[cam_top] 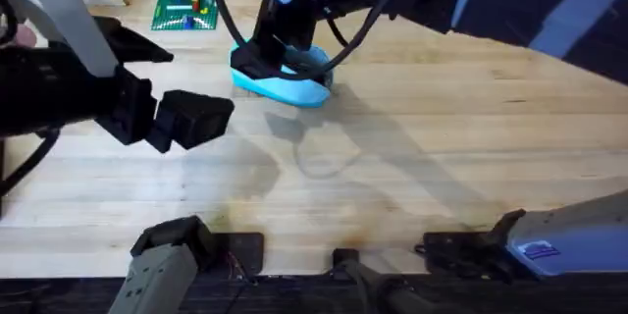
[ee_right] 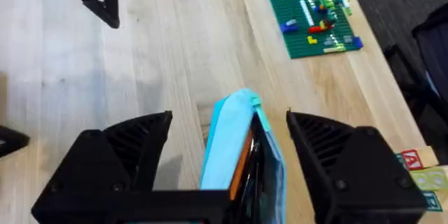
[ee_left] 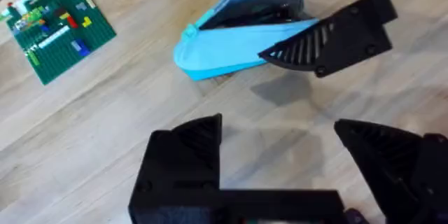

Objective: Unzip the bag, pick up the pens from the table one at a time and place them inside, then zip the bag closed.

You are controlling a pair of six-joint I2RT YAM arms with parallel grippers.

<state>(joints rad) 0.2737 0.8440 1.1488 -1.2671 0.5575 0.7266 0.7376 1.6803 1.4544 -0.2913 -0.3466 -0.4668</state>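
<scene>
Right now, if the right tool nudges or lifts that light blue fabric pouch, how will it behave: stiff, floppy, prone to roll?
The light blue soft fabric pouch probably flexes: its open mouth sags unevenly and shows dark lining. It lies flat and elongated on the wooden table, so it would more likely slide than roll. If the right tool grips one end, the free end may droop when lifted.

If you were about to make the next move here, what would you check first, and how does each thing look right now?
1. Bag unzipped: ok, its mouth gapes.
2. Right gripper over the bag, fingers open: ok.
3. Left gripper open and apart from the bag: ok.
4. Pens inside: cannot tell; something orange shows in the opening.
5. Zipper pull located: cannot tell.
6. Green brick plate away from the bag: ok.
</scene>
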